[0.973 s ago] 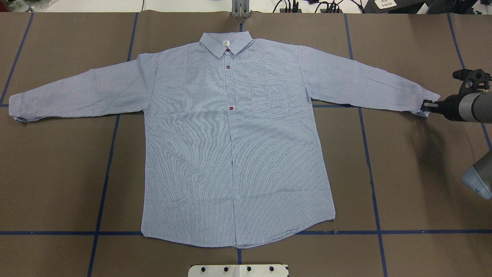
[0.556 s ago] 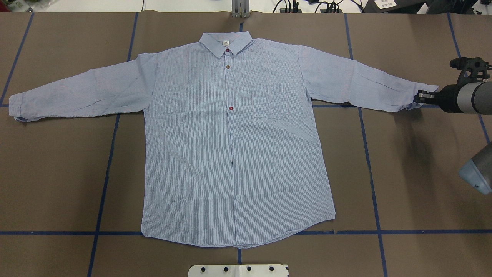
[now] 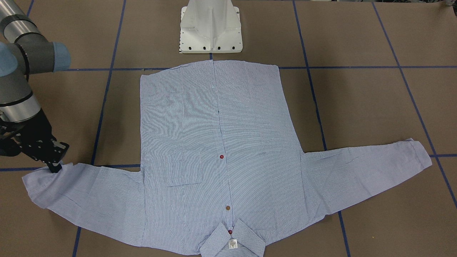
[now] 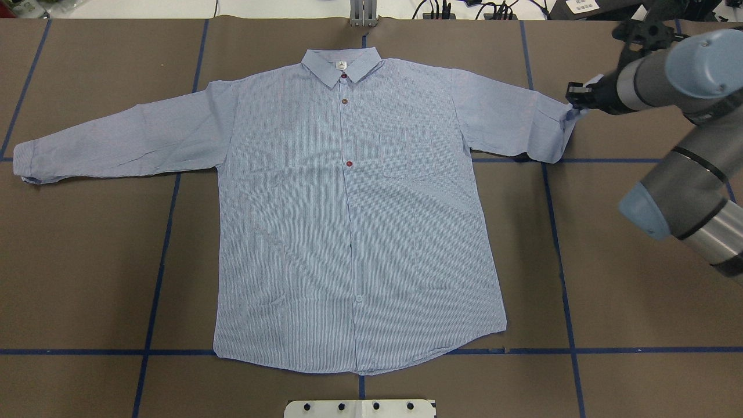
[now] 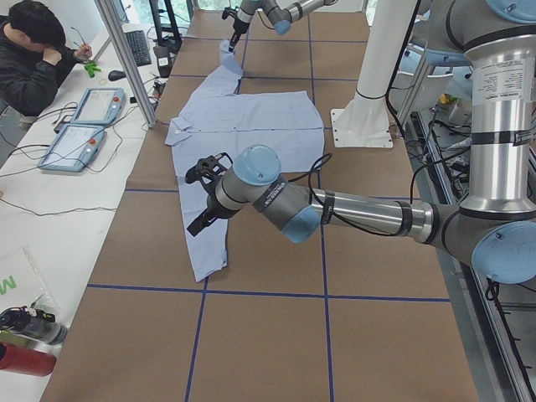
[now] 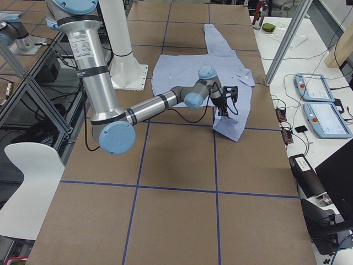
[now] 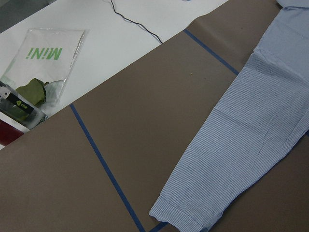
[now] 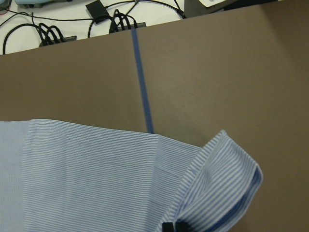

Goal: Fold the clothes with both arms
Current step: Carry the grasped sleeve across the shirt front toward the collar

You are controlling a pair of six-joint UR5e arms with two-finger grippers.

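Left end effector (image 5: 203, 199): there it is on the near arm in the side view, poised over the left-side sleeve (image 4: 116, 139). Open or closed? I cannot tell from this angle, but it is well clear of the cloth.
Left-side sleeve: stretched right out and flat on the brown worktop (image 4: 609, 261), with the left cuff (image 4: 26, 164) way out at the far left.
Shirt (image 4: 348, 244): front up, buttoned, and spread flat in the middle of the worktop among the blue tape lines (image 4: 157, 261). The collar (image 4: 341, 62) is at the far side from the robot, and the hem is nearest the white pedestal base (image 4: 360, 408).
Buttons: a brown button (image 4: 344, 101) sits just below the collar, with a red button (image 4: 349, 164) further down the placket.
Chest pocket (image 4: 409, 155): just right of the red button, lying flat.
Right-side sleeve (image 4: 505, 122): the upper part lies flat, but the outer part is bent up and back toward the body, off the worktop.
Right end effector (image 4: 573, 97): clamped tight on the right cuff (image 8: 217, 183) and holding it above the worktop. The wrist view shows the striped cloth pinched at the black fingertips (image 8: 168, 227).
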